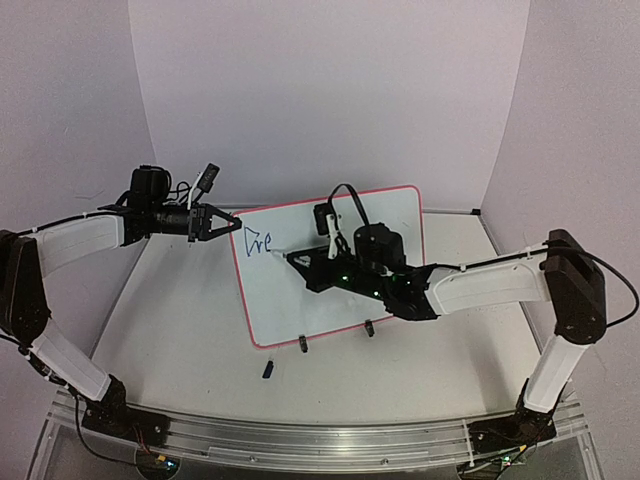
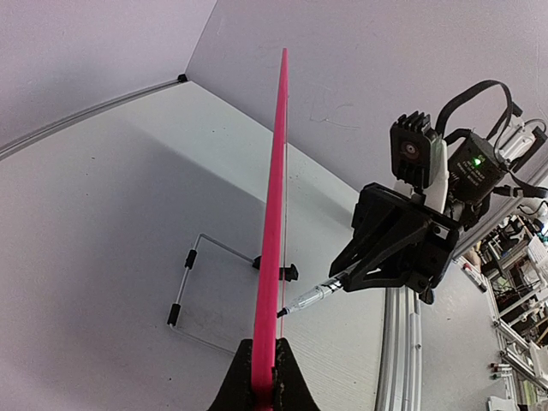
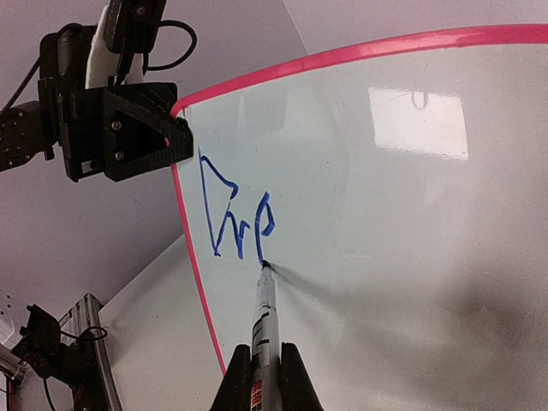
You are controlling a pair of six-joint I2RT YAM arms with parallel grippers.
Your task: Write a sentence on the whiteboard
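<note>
Black and pinched tight, the left claw (image 1: 232,224) grips the red-pink upper-left rim of the whiteboard (image 1: 290,310), which stands tilted on its clip feet (image 1: 302,344) mid-tabletop (image 1: 180,320). Blue letters (image 1: 258,241) sit near that corner. A small dark cap (image 1: 268,369) lies before the board. Further right, the right claw (image 1: 298,259) clamps a marker (image 3: 264,312), its tip touching the board.
</note>
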